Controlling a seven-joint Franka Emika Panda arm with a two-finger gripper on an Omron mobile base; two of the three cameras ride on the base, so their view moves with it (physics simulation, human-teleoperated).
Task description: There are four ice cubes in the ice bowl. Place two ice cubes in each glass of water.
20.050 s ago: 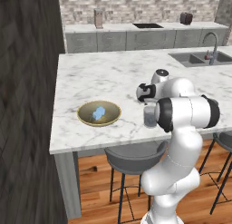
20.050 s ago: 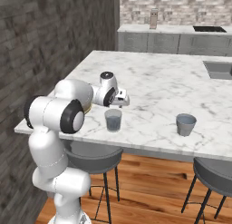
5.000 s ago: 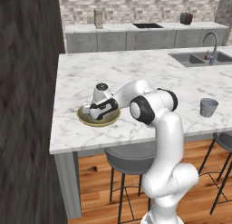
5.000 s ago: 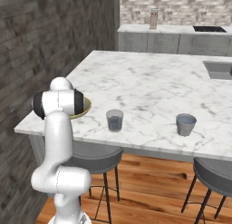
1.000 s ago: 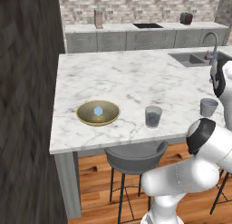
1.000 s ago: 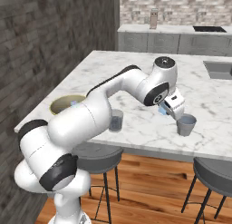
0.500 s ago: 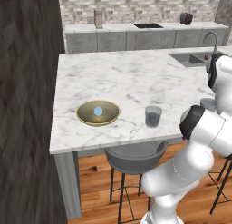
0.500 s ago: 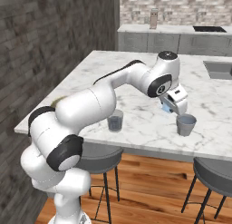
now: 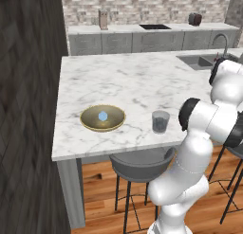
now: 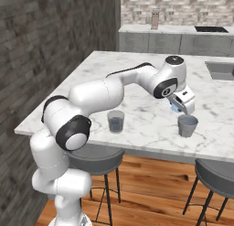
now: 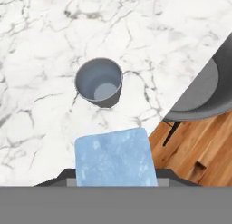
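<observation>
I have the far glass close to the counter's front edge, with a stool seat and wooden floor just past that edge in the hand view, so there is little marble on the near side of it and plenty of bare top behind and toward the sink. The other glass also stands near the front edge, well apart from the first, with the ice bowl farther left along the same strip; one ice cube lies in the bowl. My gripper hangs just above the far glass and a little behind its rim, pinching a pale blue ice cube between its fingers. In the hand view that cube sits at the bottom, with the open mouth of the glass above it and a bit to the left, not directly under it. The arm reaches out long and nearly level across the counter over the nearer glass, wrist bent downward at the end.
</observation>
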